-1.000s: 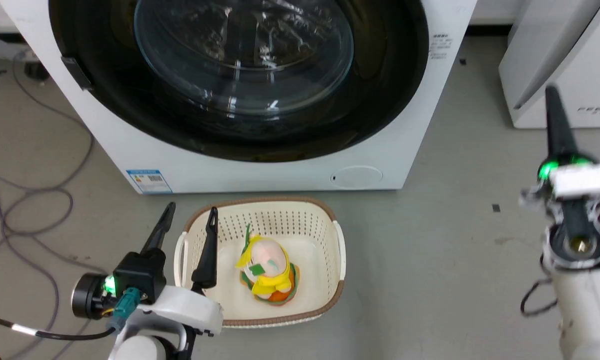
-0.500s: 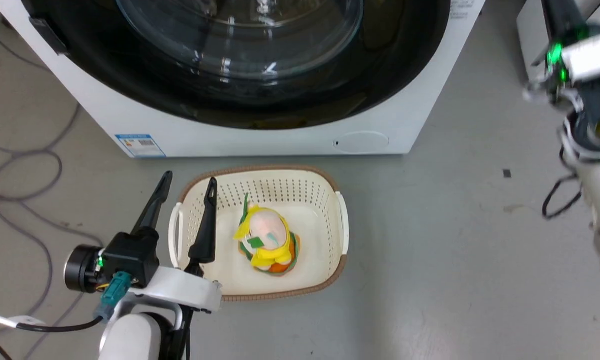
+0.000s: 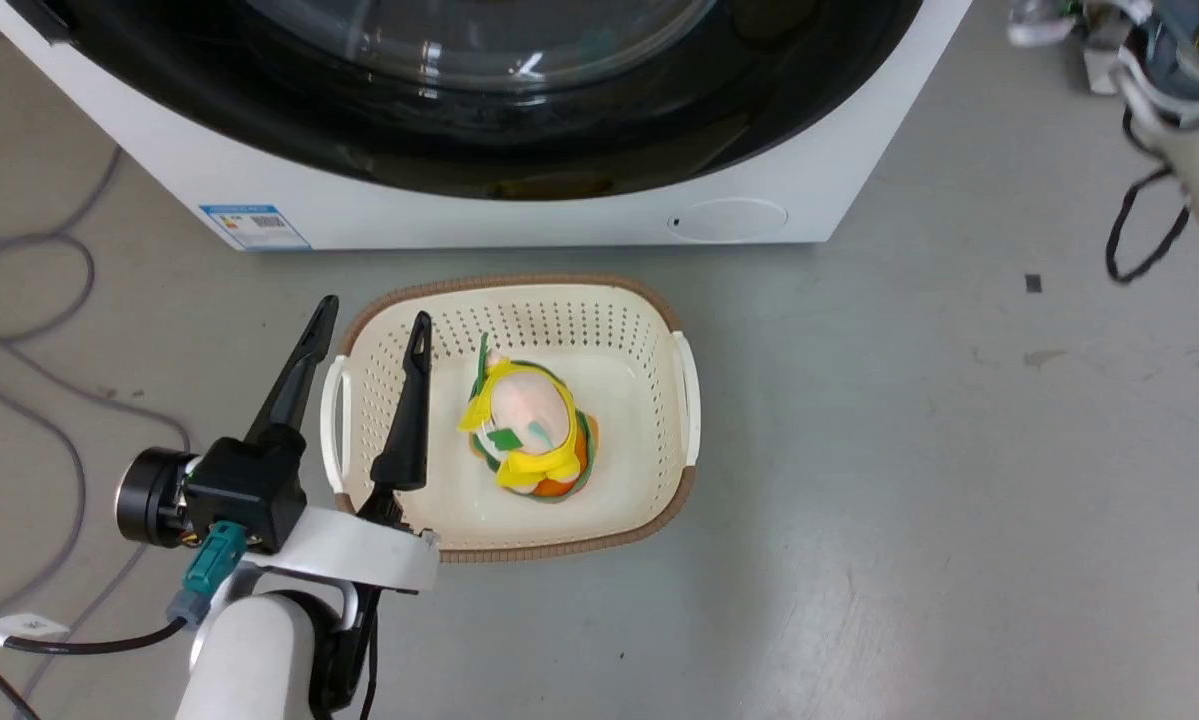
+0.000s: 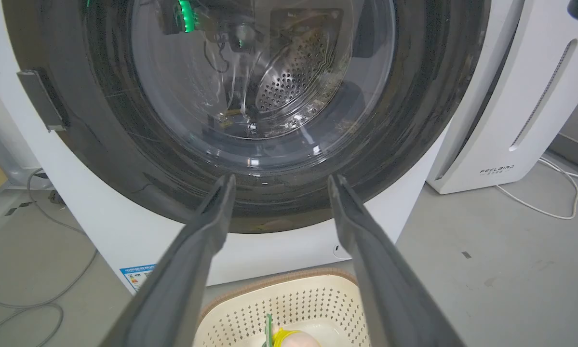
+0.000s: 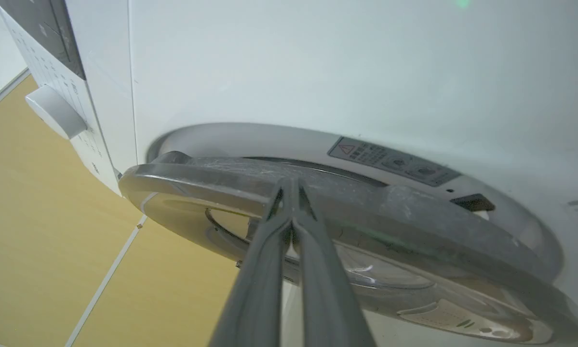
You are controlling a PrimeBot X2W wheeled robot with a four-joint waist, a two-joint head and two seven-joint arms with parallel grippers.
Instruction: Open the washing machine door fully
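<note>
Pointing at the edge of the large round glossy black washing machine door (image 5: pixel 414 212) with its clear glass bulge, the right gripper (image 5: pixel 291 185) is seen pinched narrow, nothing held, tips right at the rim, contact unclear. The door is set in the white machine front on the far side, its rim running crosswise to those fingers, so a pull toward the near side is judged due from this nearer arm. The left gripper (image 3: pixel 374 310) is held wide and empty, well apart, over a cream perforated plastic basket (image 3: pixel 599 320).

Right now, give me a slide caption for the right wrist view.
Right gripper, fingers shut, tips at the rim of the washing machine door.
</note>
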